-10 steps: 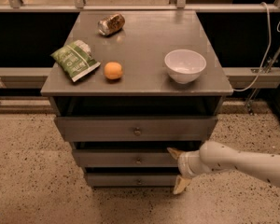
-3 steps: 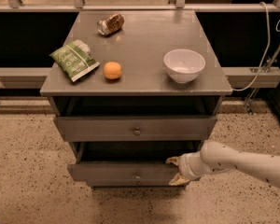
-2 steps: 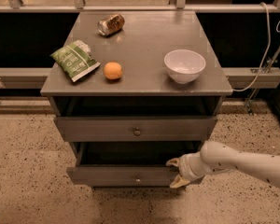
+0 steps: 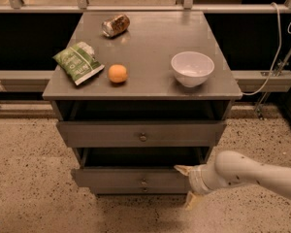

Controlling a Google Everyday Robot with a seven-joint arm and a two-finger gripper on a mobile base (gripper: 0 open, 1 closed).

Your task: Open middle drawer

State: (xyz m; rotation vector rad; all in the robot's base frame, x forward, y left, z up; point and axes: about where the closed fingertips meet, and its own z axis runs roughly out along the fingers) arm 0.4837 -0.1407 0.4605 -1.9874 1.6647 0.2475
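The middle drawer point(image 4: 111, 178) is a grey front with a small round knob point(image 4: 143, 182). It stands pulled out towards me, with a dark gap above it under the top drawer point(image 4: 102, 133). My gripper point(image 4: 184, 186) is at the drawer's right end. It is open, one fingertip point(image 4: 179, 169) at the front's top edge and the other point(image 4: 190, 202) below its bottom edge. My white arm point(image 4: 252, 174) comes in from the right. The lowest drawer is partly hidden beneath the pulled-out one.
On the grey cabinet top point(image 4: 150, 42) lie a white bowl point(image 4: 192, 68), an orange point(image 4: 118, 73), a green bag point(image 4: 78, 62) and a tipped can point(image 4: 115, 25). Speckled floor point(image 4: 29, 178) surrounds the cabinet. A white cable point(image 4: 276, 52) hangs at the right.
The middle drawer was shut 3.3 s ago and has slid out towards me with my gripper at its right end. Over the last second only my gripper has visibly moved.
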